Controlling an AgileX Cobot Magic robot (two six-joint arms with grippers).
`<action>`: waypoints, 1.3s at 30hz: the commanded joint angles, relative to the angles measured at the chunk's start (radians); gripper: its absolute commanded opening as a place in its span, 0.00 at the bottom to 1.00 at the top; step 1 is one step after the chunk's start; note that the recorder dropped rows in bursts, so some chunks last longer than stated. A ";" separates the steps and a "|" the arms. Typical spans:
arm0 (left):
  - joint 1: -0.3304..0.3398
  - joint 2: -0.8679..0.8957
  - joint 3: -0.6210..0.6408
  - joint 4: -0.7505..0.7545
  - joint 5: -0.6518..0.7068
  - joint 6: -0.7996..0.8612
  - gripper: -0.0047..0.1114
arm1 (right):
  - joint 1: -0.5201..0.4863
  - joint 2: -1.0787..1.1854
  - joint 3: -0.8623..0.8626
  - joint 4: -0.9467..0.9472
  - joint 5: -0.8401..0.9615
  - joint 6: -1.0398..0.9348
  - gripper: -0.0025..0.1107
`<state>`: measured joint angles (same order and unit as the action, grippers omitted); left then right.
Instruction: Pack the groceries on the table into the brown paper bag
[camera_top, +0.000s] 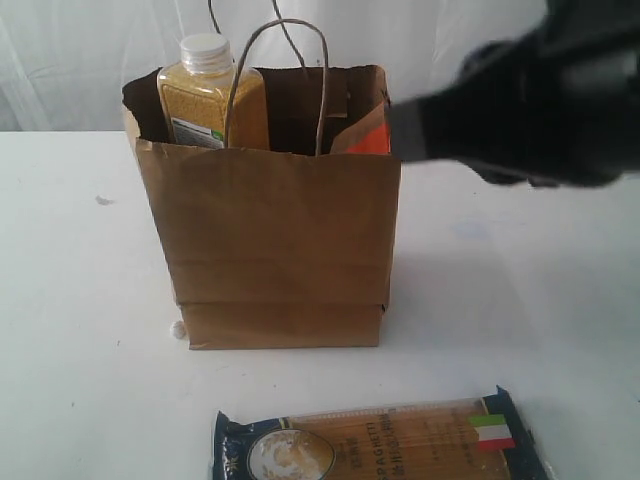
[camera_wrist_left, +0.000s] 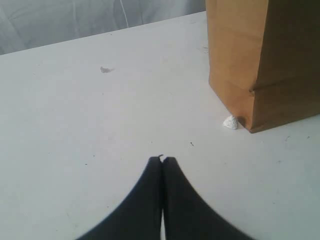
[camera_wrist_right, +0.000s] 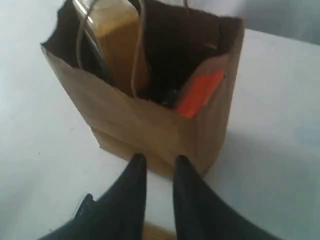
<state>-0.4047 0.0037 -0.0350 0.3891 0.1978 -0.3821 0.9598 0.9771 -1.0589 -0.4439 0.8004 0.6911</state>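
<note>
You have a big, plain white desk (camera_top: 80, 380) with a few faint marks on it. On the right side of the exterior view, a big black robot arm (camera_top: 540, 100) looks blurry, and it is up high near the top right corner of the bag.

The tall brown paper bag (camera_top: 275, 240) stands upright in the middle of the desk. Its top is open, its rim is ragged, and its thin paper loop handles (camera_top: 275, 80) stick up.

The long, flat spaghetti pack with dark blue ends (camera_top: 380, 445) is not in the bag. It lies on the desk in front of the bag, well apart from it, and part of it is cut off by the edge of the picture.

The white-capped bottle of yellow grains (camera_top: 210, 100) stands upright inside the bag on the left side. Its cap pokes up above the rim. The small brown pouch with an orange label (camera_top: 368, 135) leans inside the bag on the right side.

Your right end effector (camera_wrist_right: 160, 160) hangs up over the desk beside the bag. Its two fingers are a little apart, with nothing between them. Your left end effector (camera_wrist_left: 162, 160) is low over the bare desk, away from the bag. Its fingers are pressed together and hold nothing.

A tiny white pebble (camera_wrist_left: 230, 122) sits on the desk, touching the bag's bottom corner.
</note>
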 joint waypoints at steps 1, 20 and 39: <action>0.004 -0.004 0.004 0.009 -0.003 -0.002 0.04 | 0.030 -0.121 0.194 -0.041 -0.040 0.144 0.02; 0.004 -0.004 0.004 0.009 -0.003 -0.002 0.04 | 0.058 -0.352 0.504 0.054 -0.235 0.256 0.02; 0.004 -0.004 0.004 0.009 -0.003 -0.002 0.04 | 0.057 -0.364 0.522 -0.009 -0.330 -0.020 0.02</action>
<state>-0.4047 0.0037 -0.0350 0.3891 0.1978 -0.3821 1.0160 0.6299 -0.5562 -0.4313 0.5380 0.7697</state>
